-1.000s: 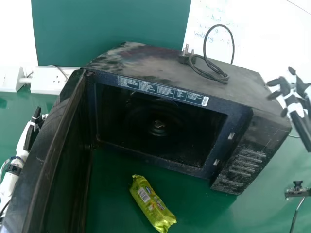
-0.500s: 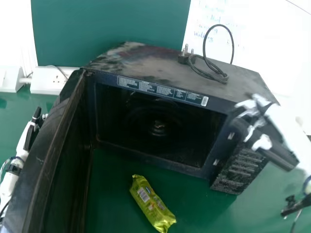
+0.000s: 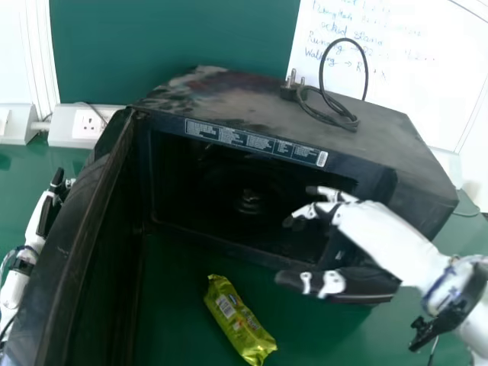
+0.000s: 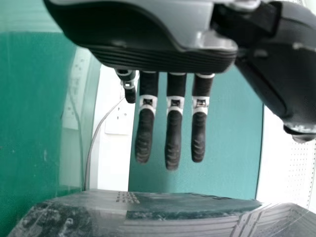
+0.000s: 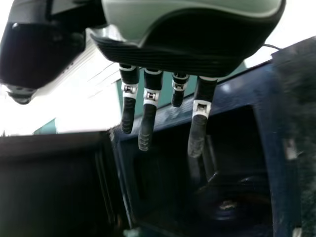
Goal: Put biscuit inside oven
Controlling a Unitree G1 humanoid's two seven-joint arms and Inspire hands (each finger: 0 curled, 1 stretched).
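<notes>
From where I stand, the robot has its right arm (image 3: 396, 248) slanting in from the near right, so its right hand (image 3: 351, 221) hangs out over the middle, pointing left. The fingers (image 3: 301, 216) are extended with a slight bend and a little spread, and the thumb (image 3: 343, 284) sits well apart from them, on the nearer side. Over at the far left of the scene, the left arm (image 3: 14, 286) runs away from the near edge, with its left hand (image 3: 52, 204) pointing toward the far side, fingers (image 4: 174, 133) straight and side by side, thumb (image 4: 269, 74) angled off from them.
</notes>
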